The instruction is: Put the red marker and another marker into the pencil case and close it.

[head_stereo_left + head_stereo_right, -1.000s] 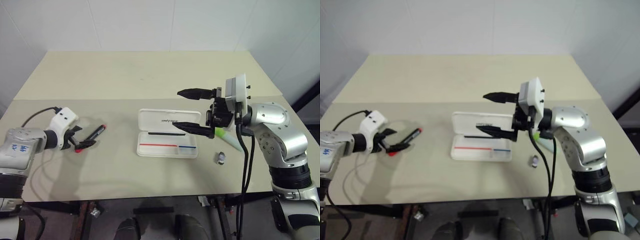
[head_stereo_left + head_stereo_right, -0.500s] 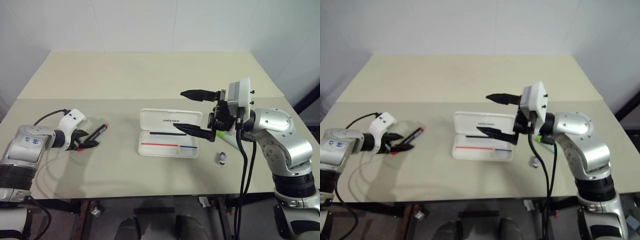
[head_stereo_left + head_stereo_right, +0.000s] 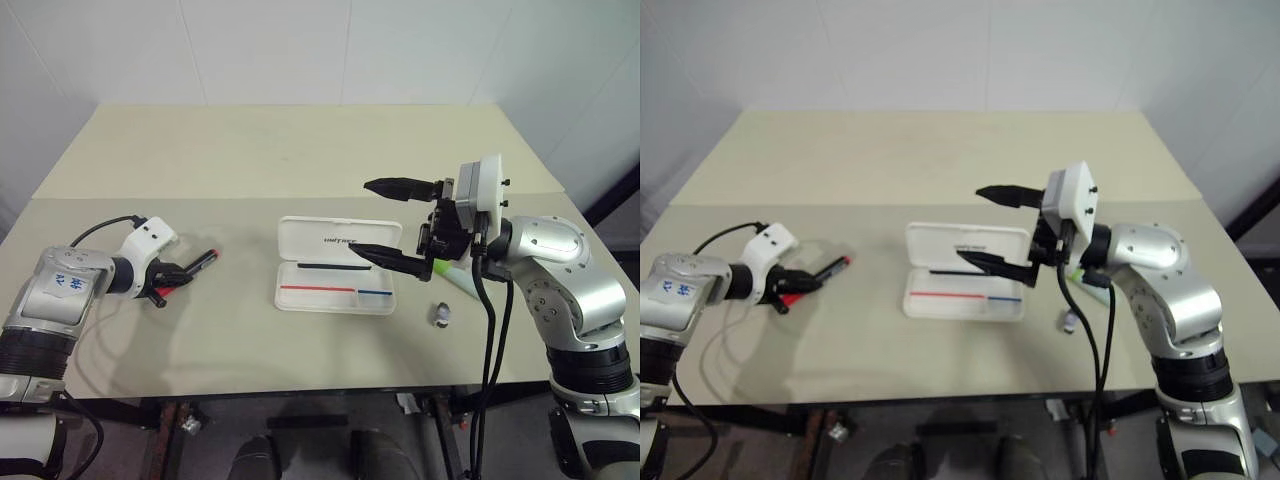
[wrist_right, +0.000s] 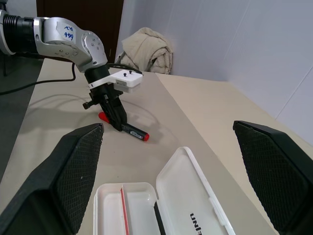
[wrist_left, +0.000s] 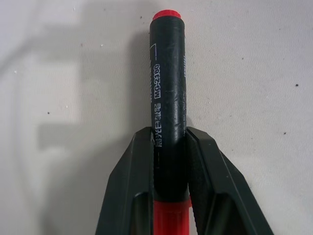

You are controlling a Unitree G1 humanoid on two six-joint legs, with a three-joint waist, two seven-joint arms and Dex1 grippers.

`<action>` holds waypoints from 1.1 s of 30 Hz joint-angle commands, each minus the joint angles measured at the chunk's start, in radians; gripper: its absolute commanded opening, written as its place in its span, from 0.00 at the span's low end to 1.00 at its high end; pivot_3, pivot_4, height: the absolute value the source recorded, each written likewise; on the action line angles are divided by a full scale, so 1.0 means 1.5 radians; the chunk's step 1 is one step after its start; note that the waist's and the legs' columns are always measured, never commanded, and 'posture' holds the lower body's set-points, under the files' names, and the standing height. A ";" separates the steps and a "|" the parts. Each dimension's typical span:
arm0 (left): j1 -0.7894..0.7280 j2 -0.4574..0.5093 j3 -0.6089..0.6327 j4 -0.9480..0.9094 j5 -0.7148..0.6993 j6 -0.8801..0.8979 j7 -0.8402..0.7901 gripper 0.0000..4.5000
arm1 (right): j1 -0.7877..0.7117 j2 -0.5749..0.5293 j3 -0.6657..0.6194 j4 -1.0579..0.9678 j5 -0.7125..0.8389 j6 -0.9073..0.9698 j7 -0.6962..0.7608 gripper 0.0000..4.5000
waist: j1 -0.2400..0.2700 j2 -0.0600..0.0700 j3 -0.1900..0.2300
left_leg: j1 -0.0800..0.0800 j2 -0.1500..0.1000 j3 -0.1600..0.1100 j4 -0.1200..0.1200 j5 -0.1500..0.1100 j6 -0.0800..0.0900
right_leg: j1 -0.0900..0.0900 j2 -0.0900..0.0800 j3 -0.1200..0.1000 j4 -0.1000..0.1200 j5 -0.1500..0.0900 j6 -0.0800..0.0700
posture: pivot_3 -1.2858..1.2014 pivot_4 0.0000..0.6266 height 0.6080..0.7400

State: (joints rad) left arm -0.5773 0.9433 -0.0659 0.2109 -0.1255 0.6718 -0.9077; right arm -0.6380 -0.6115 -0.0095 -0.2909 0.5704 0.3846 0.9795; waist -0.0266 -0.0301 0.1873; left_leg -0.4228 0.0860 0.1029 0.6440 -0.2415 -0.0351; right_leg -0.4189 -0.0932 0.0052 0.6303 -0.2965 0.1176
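Observation:
The red marker (image 5: 167,98), black-bodied with red ends, lies on the table at the left (image 3: 197,264). My left gripper (image 3: 172,279) is shut on it near its cap, both fingers (image 5: 132,181) pressed against the barrel. The pencil case (image 3: 300,240) lies open in the middle of the table, lid flat towards the far side, with a red-blue stripe in the tray. My right gripper (image 3: 362,220) hovers open above the case's right part, pointing left. A light green marker (image 3: 456,274) lies right of the case, partly hidden behind that gripper.
A small grey-purple stub (image 3: 442,316) stands near the front right of the case. A cable (image 3: 95,228) loops from my left wrist over the table. The right wrist view shows a bundle of cloth (image 4: 146,49) beyond the table's left side.
My left gripper's fingers have come together on the red marker's barrel near its cap. The right arm has kept still with its fingers open.

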 commanded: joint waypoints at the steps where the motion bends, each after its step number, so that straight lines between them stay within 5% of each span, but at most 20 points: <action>1: -0.004 0.018 0.019 -0.062 -0.012 -0.055 -0.039 0.12 | -0.017 -0.008 -0.020 0.014 -0.010 -0.031 0.009 1.00 | 0.000 0.000 0.000 | 0.000 0.000 0.000 0.000 0.000 0.000 | 0.000 0.000 0.000 0.000 0.000 0.000 | 0.52 0.24 1.00; 10: 0.021 0.054 0.019 -0.150 -0.053 -0.177 -0.188 0.12 | -0.004 -0.032 -0.029 0.082 -0.042 -0.080 0.048 1.00 | -0.001 0.000 0.000 | 0.000 0.000 0.002 -0.001 -0.001 0.000 | 0.000 0.000 0.001 -0.002 0.000 0.000 | 0.52 0.24 1.00; 22: -0.122 -0.110 -0.089 -0.119 -0.030 -0.200 -0.204 0.12 | 0.132 -0.160 -0.107 0.052 -0.043 -0.098 0.114 1.00 | 0.018 0.000 0.000 | 0.000 0.000 0.001 0.002 -0.002 0.002 | 0.002 0.000 0.001 -0.003 0.000 0.001 | 0.52 0.24 1.00; 33: -0.225 -0.260 -0.179 0.037 0.059 -0.266 -0.173 0.12 | 0.213 -0.167 -0.156 0.000 -0.044 -0.087 0.057 1.00 | 0.019 0.000 0.000 | 0.000 -0.001 0.001 0.004 -0.002 0.001 | 0.003 0.000 0.001 -0.003 0.001 0.003 | 0.52 0.24 1.00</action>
State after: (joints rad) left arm -0.8825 0.5605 -0.3351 0.2580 -0.0559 0.2941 -1.1806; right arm -0.3247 -0.8563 -0.2024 -0.2483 0.4873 0.2532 1.0844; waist 0.0023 -0.0298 0.1876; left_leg -0.4225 0.0848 0.1036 0.6498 -0.2440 -0.0329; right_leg -0.4143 -0.0928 0.0071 0.6259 -0.2950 0.1216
